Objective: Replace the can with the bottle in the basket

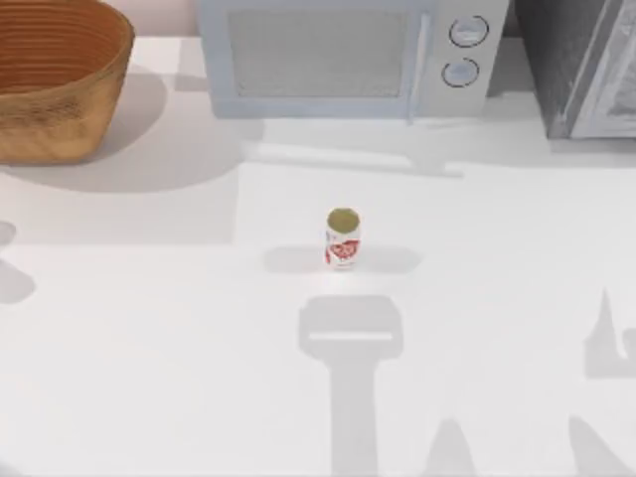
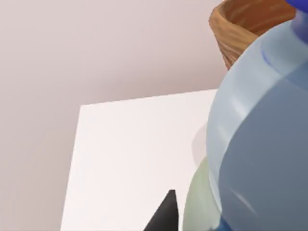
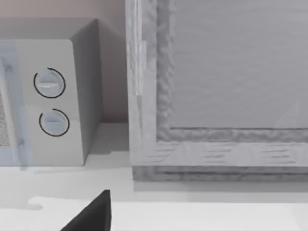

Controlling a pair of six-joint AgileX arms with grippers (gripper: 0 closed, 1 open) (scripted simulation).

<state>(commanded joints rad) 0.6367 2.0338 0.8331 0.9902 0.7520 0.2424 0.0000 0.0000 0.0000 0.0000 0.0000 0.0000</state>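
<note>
White tabletop [image 1: 149, 328] runs back to a microwave [image 1: 348, 60] at twelve o'clock and a grey cabinet [image 1: 586, 70] at one. At ten o'clock sits the basket [image 1: 60, 79], stiff wicker. Close against the left wrist camera looms the bottle [image 2: 260, 144], light, smooth, probably slippery; its waist looks the best hold. Whether the left gripper grasps it, I cannot tell; nor the right gripper's state. Dead centre stands the can [image 1: 342, 238], rigid and light, already out of the basket.

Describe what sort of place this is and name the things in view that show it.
Probably a rendered kitchen counter: a microwave with two round dials stands at the back of a white table, a wicker basket sits at its left, and a can stands mid-table.
</note>
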